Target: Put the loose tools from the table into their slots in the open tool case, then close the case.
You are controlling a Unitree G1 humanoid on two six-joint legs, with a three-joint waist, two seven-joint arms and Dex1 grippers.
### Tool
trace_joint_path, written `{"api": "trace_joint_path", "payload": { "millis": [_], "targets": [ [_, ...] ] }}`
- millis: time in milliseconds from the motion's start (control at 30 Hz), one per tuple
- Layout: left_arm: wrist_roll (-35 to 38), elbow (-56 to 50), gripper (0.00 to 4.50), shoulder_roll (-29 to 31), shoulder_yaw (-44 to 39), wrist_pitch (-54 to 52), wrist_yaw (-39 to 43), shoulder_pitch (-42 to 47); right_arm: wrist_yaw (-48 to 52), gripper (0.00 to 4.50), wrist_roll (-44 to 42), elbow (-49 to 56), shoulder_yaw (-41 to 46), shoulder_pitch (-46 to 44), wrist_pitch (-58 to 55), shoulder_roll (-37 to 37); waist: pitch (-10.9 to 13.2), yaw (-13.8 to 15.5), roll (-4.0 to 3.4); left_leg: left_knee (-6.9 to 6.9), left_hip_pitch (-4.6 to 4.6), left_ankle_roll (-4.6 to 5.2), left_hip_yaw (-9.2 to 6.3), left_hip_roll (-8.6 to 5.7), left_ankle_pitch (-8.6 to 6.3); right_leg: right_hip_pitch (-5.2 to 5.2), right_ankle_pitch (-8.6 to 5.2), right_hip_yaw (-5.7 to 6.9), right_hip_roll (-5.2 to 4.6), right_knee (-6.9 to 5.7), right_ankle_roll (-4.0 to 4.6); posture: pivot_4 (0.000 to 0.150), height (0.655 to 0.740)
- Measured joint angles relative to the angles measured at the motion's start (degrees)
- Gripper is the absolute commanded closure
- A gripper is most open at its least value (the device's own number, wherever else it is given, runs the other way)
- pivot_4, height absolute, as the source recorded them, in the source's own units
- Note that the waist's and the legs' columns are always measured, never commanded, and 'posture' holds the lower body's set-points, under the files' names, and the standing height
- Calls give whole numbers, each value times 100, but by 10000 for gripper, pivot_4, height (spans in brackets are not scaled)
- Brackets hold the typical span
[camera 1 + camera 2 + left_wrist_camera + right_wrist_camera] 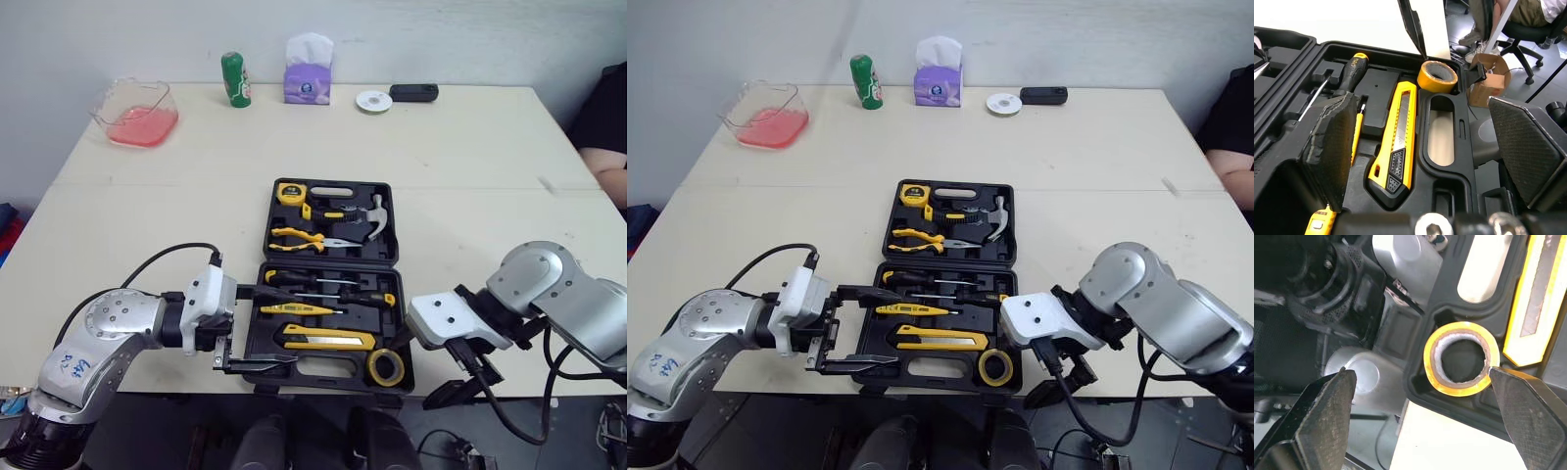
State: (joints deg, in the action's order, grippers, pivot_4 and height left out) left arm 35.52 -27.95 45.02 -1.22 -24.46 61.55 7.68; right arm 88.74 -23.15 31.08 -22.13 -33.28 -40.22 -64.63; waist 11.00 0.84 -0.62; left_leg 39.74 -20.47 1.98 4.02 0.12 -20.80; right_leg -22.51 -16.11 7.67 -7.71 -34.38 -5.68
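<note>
Slots in the open black plastic tool case (331,260) look filled. Its far half holds a yellow tape measure (291,193), yellow-handled pliers (299,238) and a steel claw hammer (372,220). Its near half holds black-handled screwdrivers (323,284), a long yellow utility knife (328,340) and, in the near right corner, a roll of yellow tape (386,367). The case lies flat near the front edge of the pale worktop (470,166). No loose implement shows on the surface around it, so the step in hand is probably the closing.

That would explain where the arms are. The left tool (253,328) reaches in from the case's left side with its fingers spread wide. One finger is over the screwdriver bay and the other just beyond the front rim, so the near half's left end lies between them, ungripped. The right tool (468,384) hangs off the worktop's front edge beside the case's near right corner, fingers also spread and holding nothing; its wrist view looks onto the tape roll. Both seem placed to take the near half by its ends and swing it over the hinge. The tape roll appears to sit high in its recess and might foul the closing halves.
</note>
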Motion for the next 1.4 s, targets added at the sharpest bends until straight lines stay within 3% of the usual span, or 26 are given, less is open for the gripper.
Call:
{"api": "trace_joint_path", "payload": {
  "millis": [100, 233, 333, 400, 500, 533, 633, 800, 967, 1400],
  "targets": [
    [-12, 126, 0, -5, 3, 71, 25, 63, -49, 480, -252, -106, 320, 97, -68, 0, 0, 10, 0, 0, 0, 0, 0, 0, 0, 0, 0, 1, -1, 5, 0, 1500, 7400],
    [-6, 193, 0, -2, 4, 107, 114, 87, -337, 480, -1152, -619, 1236, 501, -439, 559, 1, 36, 1, -1, -3, 0, 0, 1, 0, -1, 1, 1, 0, -6, 2, 1500, 7400],
    [4, 232, 0, 0, -15, 119, 182, 106, -144, 13473, -1450, -819, 1705, 1022, 11, 779, 0, 61, 2, -4, -5, 0, -6, 2, 0, 3, 1, 9, 7, -6, 1, 1500, 7400],
    [3, 322, 0, -1, -17, 136, 196, 128, -168, 24759, -1597, -889, 1851, 1233, 179, 986, 1, 55, 2, -3, -6, 3, -3, -3, 1, 3, 2, 8, 7, -9, 0, 1500, 7400],
    [-5, 403, 0, -3, -3, 144, 229, 224, -206, 40426, -1453, -897, 1898, 1428, 802, 1204, 1, 53, 2, 1, -5, 3, -3, -2, 1, 3, 2, 7, 8, -10, 0, 1500, 7400],
    [-6, 405, 0, -3, -3, 146, 233, 257, -206, 43822, -1376, -902, 1895, 1487, 963, 1247, 1, 53, 2, 1, -5, 2, -3, -2, 1, 2, 2, 7, 9, -12, 0, 1500, 7400],
    [-7, 408, 0, -3, -5, 157, 243, 303, -111, 44557, -831, -1037, 1797, 1868, 2067, 1361, 1, 53, 2, -3, -5, 2, -2, -5, 1, 2, 2, 8, 19, -11, -1, 1500, 7400],
    [-7, 408, 0, -1, -6, 159, 242, 291, -160, 44557, -458, -1382, 1663, 2185, 2896, 1734, -1, 52, 5, 2, -3, 6, -3, -8, 3, 5, 2, 9, 20, -15, -2, 1500, 7400],
    [-6, 396, 0, 0, -6, 146, 237, 264, -452, 44557, -219, -1844, 1531, 2331, 3370, 2241, 0, 46, 3, 2, -1, 5, -1, -9, 3, 4, 2, 7, 20, -19, -1, 1500, 7400],
    [-12, 365, 0, 114, -150, 210, 226, -72, -666, 44557, 143, -2618, 1225, 2571, 4264, 2337, -7, 44, 14, -2, 34, -3, -6, 4, -2, 42, 1, 6, 9, -3, 1, 1500, 7400]
  ]
}}
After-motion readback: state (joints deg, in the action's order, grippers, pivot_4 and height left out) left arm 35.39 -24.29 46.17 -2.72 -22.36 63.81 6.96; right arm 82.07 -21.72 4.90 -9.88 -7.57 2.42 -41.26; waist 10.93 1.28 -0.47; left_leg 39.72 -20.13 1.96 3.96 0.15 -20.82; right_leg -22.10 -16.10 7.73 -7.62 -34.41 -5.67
